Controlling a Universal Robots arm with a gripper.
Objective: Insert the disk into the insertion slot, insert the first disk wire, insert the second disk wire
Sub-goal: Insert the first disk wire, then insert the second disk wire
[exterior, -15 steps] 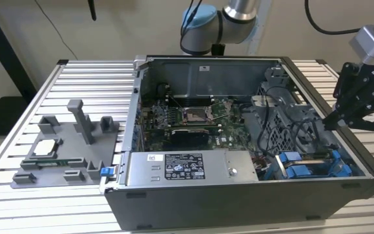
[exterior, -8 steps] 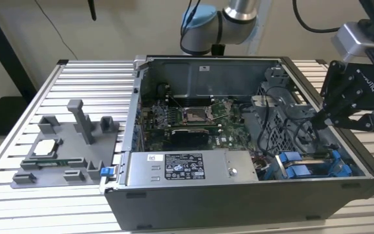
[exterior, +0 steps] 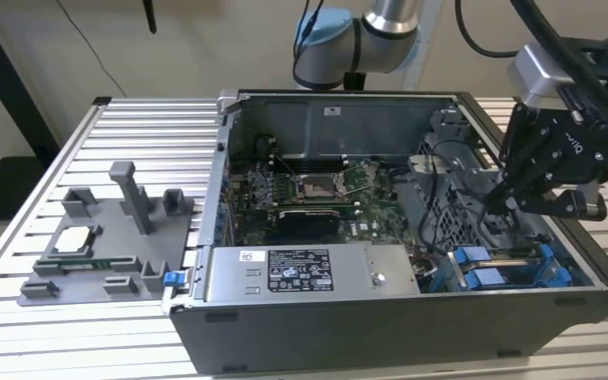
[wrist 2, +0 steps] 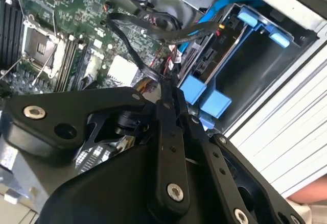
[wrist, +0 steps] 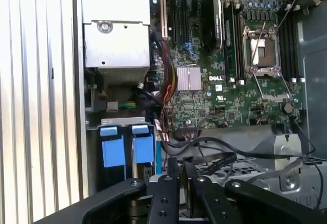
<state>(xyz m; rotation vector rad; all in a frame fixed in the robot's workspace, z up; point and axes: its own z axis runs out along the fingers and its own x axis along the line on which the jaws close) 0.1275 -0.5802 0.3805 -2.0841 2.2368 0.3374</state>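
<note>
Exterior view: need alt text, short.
A black claw on a robot arm reaches down into an open computer case, above the blue-railed insertion slot at the exterior view's right. The motherboard with its processor socket lies exposed beside it; a grey parts fixture sits on the slatted table.

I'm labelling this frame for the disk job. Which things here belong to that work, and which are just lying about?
Part of the job:
- disk in its blue carrier, seated in the insertion slot
- black flat wire at the fingertips
- gripper, inside the case beside the bay

Lying about:
- processor socket
- power supply
- grey fixture tray on the table outside the case
</note>
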